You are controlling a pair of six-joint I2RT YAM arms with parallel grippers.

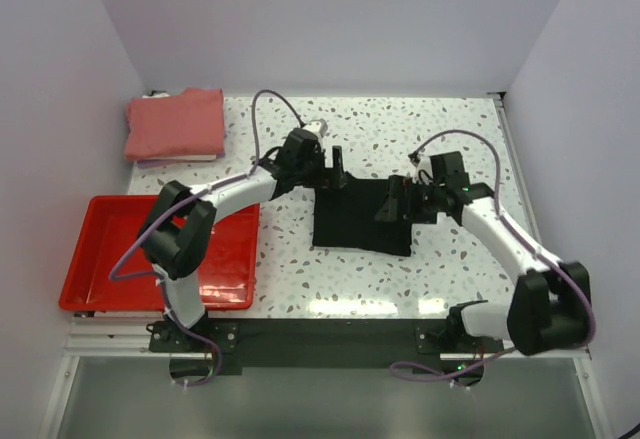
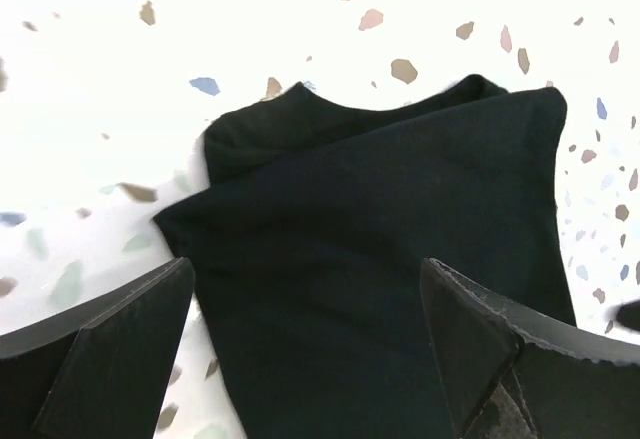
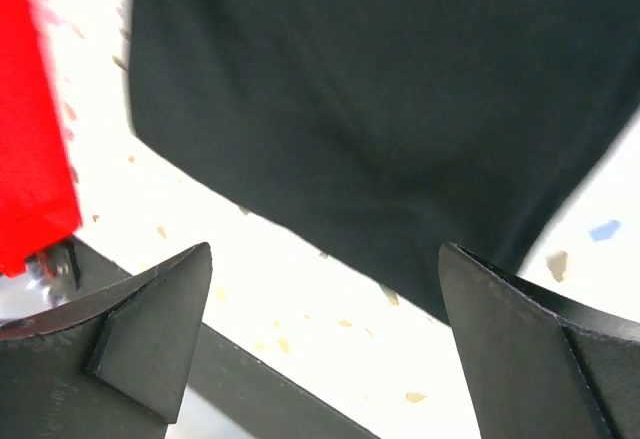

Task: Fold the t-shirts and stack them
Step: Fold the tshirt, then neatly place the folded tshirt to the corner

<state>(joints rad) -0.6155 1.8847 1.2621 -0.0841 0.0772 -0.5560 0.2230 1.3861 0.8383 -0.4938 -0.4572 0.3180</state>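
Observation:
A black t-shirt (image 1: 360, 217) lies folded into a rectangle in the middle of the speckled table; it fills much of the left wrist view (image 2: 380, 249) and the right wrist view (image 3: 400, 89). A salmon-pink t-shirt (image 1: 176, 123) sits folded at the back left corner. My left gripper (image 1: 337, 171) hovers open at the black shirt's back left corner, nothing between its fingers (image 2: 120, 349). At the shirt's right edge, my right gripper (image 1: 398, 199) is open and empty too, its fingers (image 3: 530, 349) wide apart above cloth and table.
A red plastic tray (image 1: 100, 259) lies at the front left beside the left arm, its edge also in the right wrist view (image 3: 30, 129). White walls enclose the table on three sides. A dark rail (image 1: 330, 339) runs along the near edge.

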